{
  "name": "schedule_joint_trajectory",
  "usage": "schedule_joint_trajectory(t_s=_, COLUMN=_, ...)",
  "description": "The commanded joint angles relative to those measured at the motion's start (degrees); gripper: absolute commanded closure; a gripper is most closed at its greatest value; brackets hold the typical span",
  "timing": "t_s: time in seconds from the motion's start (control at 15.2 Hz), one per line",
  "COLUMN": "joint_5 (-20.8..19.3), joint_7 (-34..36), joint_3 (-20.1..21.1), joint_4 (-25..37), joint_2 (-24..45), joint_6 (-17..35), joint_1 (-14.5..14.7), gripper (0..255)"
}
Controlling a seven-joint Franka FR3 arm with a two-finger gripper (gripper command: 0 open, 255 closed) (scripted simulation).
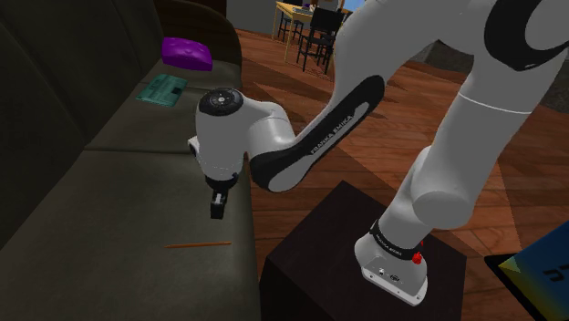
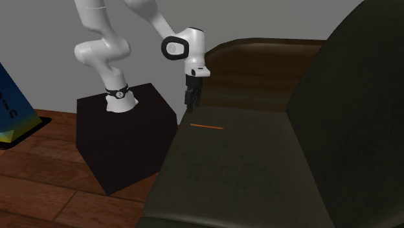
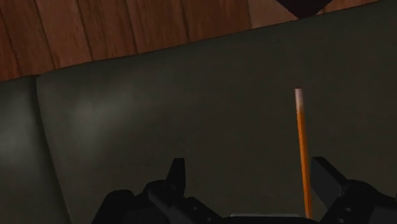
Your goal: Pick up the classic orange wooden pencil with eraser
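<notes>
Gripper (image 3: pixel 249 168) spread wide and empty above the sofa (image 1: pixel 109 246) seat's front edge — pencil (image 3: pixel 302 153) flat below, close inside one finger, its long axis square to the fingers' closing line.

A: On the seat?
B: Dark sofa (image 1: pixel 91 228); purple cushion (image 1: pixel 187 53) and flat teal item (image 1: pixel 162 89) at its far end (close together).
A: Surroundings?
B: Wooden floor (image 1: pixel 365 155); dark chairs (image 1: pixel 315 36) beyond; grey wall (image 2: pixel 259 19).

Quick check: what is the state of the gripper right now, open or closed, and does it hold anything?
Gripper: open, holding nothing; the orange pencil lies on the dark sofa seat, not clasped.
</notes>
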Motion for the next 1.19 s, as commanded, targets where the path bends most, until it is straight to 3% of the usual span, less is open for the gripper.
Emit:
schedule_joint_trajectory(t_s=0.0, joint_5=-3.94, joint_7=2.87, joint_3=0.19, joint_4=2.14, joint_2=4.39, joint_6=0.14, joint_1=1.39, gripper=0)
schedule_joint_trajectory(t_s=0.4, joint_5=-14.34, joint_7=9.75, joint_3=-2.03, joint_4=8.06, joint_2=17.08, joint_6=1.07, joint_1=7.38, gripper=0)
schedule_joint_trajectory(t_s=1.06, joint_5=-19.93, joint_7=14.4, joint_3=-5.51, joint_4=9.8, joint_2=22.91, joint_6=4.0, joint_1=9.98, gripper=0)
schedule_joint_trajectory(t_s=1.12, joint_5=-19.89, joint_7=14.39, joint_3=-5.48, joint_4=9.82, joint_2=22.9, joint_6=3.97, joint_1=9.99, gripper=255)
